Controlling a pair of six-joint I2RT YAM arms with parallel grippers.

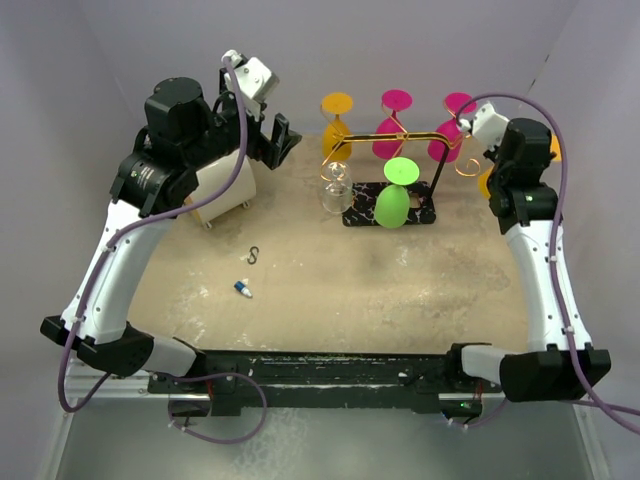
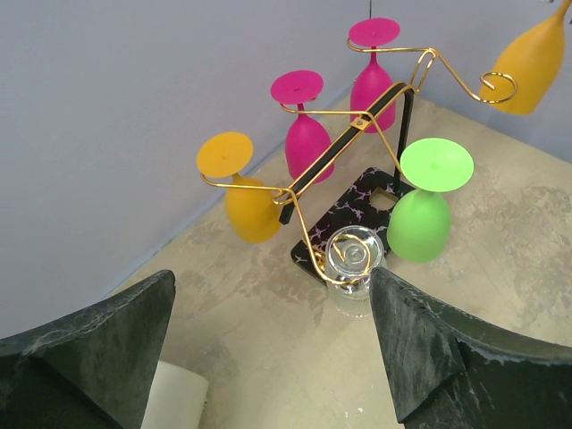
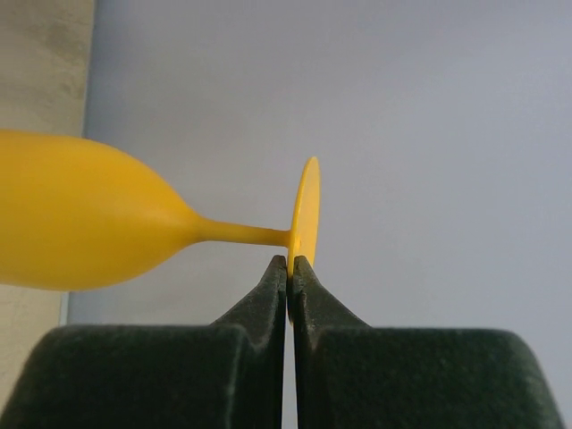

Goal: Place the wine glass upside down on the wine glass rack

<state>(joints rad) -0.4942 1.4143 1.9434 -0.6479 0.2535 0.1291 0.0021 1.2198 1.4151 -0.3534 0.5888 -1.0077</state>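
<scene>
The wine glass (image 3: 80,223) is yellow-orange and lies sideways, its bowl to the left in the right wrist view. My right gripper (image 3: 290,261) is shut on the edge of its round foot. In the left wrist view this glass (image 2: 532,63) hangs in the air just beside the curled right end of the wine glass rack (image 2: 349,116). The gold wire rack (image 1: 400,135) stands on a black marbled base (image 1: 425,212). Several glasses hang from it upside down: orange (image 1: 336,125), two magenta, green (image 1: 395,195) and clear (image 1: 335,190). My left gripper (image 2: 273,349) is open and empty, up to the left of the rack.
A white cylinder (image 1: 222,185) stands under the left arm, left of the rack. A small metal hook (image 1: 254,254) and a small blue-and-white piece (image 1: 243,289) lie on the tan table. Grey walls close in the back and sides.
</scene>
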